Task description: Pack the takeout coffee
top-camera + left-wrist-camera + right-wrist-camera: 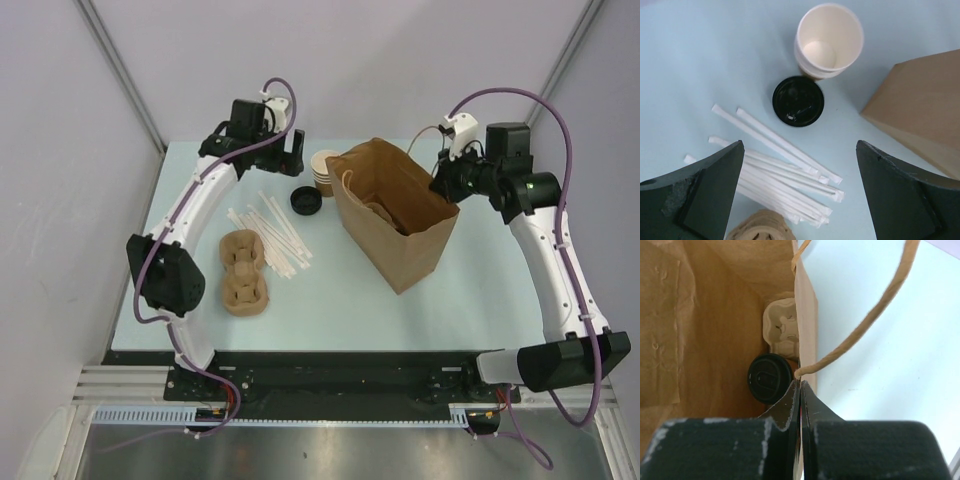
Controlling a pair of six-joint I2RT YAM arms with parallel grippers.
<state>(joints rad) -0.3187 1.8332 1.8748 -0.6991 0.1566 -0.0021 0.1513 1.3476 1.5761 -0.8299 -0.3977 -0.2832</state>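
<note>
My right gripper (800,382) pinched the bag (806,315) rim, left gripper (798,150) spread; tugging hard could tear it or topple the coffee (770,378) inside

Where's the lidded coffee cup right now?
Inside the bag, at the bottom: the right wrist view shows the cup's black lid beside a pulp carrier, just inside the wall that the right hand pinches.

lidded cup (769,378) in bag (397,252), straws (272,235) left of bag
</note>
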